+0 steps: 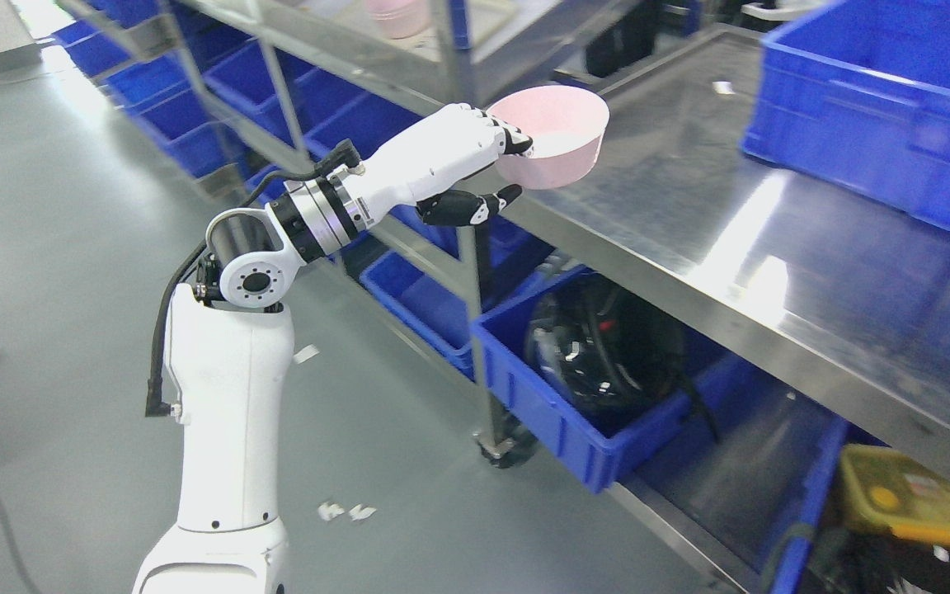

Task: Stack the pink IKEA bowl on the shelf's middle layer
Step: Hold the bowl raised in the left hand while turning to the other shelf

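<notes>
1. Bowl (pixel 556 136), pink, is held tilted in the air just above the near-left edge of the steel surface (pixel 689 214).
2. Left hand (pixel 450 161) grips its near rim: fingers (pixel 516 140) are curled over the rim, thumb (pixel 475 206) below, apart from the wall.
3. A second pink bowl (pixel 397 16) sits on the shelf (pixel 343 58) behind, at the top edge.
4. A blue bin (pixel 879 107) stands on the surface, at the right.
5. The right hand is out of sight.
</notes>
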Controlling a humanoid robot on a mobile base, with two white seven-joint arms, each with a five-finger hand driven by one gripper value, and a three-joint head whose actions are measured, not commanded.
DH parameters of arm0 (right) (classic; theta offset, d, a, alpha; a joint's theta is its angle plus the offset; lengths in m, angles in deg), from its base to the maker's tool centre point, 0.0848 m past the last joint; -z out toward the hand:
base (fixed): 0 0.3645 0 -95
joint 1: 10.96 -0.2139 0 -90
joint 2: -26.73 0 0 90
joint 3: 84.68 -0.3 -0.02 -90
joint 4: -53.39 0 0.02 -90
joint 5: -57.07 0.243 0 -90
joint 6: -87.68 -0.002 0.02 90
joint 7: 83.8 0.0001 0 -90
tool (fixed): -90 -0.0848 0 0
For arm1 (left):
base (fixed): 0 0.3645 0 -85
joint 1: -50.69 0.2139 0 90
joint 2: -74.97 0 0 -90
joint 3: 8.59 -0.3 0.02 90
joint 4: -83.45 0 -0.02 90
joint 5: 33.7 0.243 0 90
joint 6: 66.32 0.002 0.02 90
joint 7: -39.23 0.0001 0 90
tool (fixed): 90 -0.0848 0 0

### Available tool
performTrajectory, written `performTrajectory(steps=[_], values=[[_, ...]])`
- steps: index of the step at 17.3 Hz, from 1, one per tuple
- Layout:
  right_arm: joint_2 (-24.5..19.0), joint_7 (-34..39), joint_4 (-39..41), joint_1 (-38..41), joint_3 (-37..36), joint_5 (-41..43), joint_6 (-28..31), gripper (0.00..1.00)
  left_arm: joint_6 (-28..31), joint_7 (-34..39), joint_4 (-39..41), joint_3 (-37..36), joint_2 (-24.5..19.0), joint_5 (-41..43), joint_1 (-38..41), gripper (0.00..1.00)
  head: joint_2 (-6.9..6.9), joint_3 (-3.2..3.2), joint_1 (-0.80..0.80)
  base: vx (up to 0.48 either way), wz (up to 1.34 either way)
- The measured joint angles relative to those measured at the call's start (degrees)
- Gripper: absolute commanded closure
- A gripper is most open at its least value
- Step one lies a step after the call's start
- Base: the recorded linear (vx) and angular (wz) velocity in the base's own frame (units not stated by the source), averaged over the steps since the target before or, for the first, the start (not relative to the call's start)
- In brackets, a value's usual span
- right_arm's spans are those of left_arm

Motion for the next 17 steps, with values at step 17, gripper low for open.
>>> performTrajectory(steps=[17], values=[[0.00,0.01,0.00,0.00,0.00,0.00,0.00,0.00,1.23,0.61,2.58,0.11,0.00,-0.13,0.37,0.97,0.02,0.00,0.00,0.095,0.69]])
